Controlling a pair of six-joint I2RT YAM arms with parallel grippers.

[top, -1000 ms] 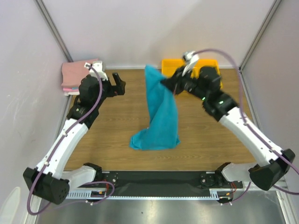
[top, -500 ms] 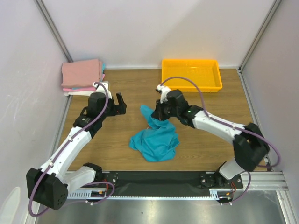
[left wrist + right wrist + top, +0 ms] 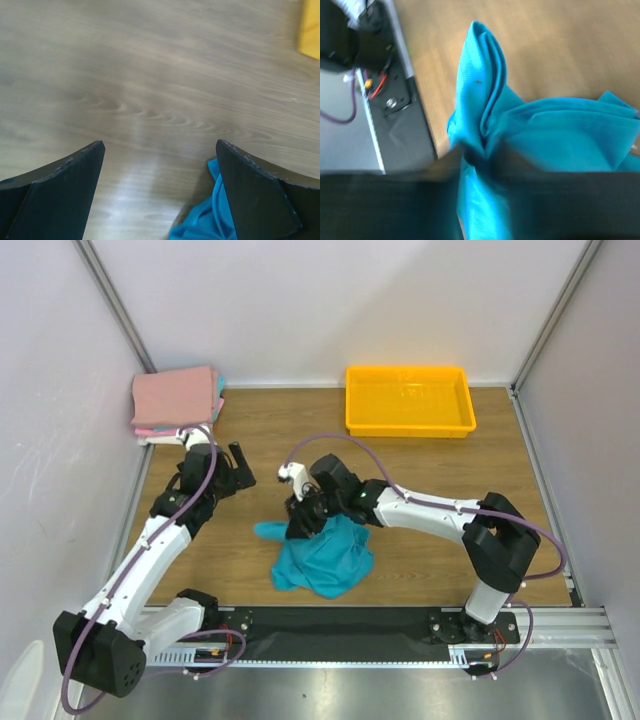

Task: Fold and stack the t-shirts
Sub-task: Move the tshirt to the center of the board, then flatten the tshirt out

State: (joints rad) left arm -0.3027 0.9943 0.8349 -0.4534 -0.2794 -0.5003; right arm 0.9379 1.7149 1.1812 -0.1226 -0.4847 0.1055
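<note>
Now we see the teal t-shirt crumpled low in the middle of the top frame, on the wooden table. Our right gripper sits at the shirt's upper left edge, opening around a gathered fold, though the wrist view is blurred. Our left gripper, left of centre, gapes wide with nothing between its fingers. Folded pink t-shirts lie stacked at upper left, and the yellow tray is at upper right. We can make out no legible writing on any of the cloth.
</note>
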